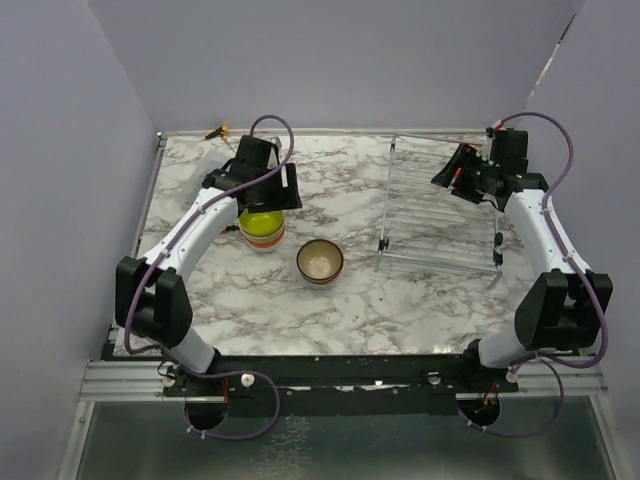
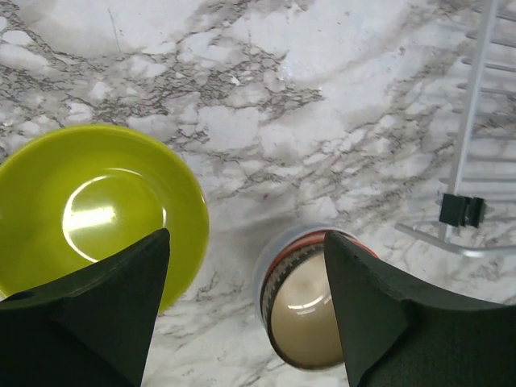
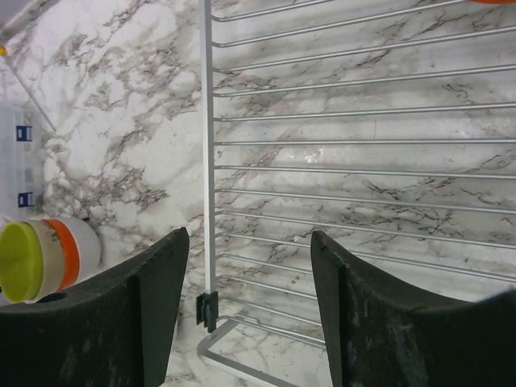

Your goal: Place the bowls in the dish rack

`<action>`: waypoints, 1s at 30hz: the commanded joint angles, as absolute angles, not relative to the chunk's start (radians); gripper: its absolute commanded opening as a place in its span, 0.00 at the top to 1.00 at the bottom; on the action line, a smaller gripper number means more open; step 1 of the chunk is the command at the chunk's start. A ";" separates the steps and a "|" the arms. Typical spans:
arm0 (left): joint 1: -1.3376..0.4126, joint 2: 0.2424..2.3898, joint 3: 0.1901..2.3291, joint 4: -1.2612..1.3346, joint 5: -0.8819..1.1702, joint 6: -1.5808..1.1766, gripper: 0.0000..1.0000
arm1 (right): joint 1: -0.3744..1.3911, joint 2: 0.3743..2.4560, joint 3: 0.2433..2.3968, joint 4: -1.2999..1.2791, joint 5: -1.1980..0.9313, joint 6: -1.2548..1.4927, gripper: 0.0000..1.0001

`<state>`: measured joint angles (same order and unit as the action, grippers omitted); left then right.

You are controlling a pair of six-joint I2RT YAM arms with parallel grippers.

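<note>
Left wrist view, glossy lime bowl, beige bowl, left claw and right claw spread, empty

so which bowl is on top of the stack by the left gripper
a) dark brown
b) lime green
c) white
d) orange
b: the lime green bowl is the topmost one of the stack below the left gripper, with its shiny inside facing up in the left wrist view.
</note>
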<state>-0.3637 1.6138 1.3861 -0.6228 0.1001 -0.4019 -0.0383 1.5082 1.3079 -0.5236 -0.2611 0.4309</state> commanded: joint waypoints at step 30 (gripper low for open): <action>-0.565 1.506 1.055 -0.634 0.082 -0.635 0.60 | 0.020 1.291 1.126 -0.584 -0.365 0.544 0.32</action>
<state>-0.5587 1.4818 1.0409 -0.6708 0.1238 -0.6117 0.0166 1.3300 1.1522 -0.5529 -0.3622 0.5346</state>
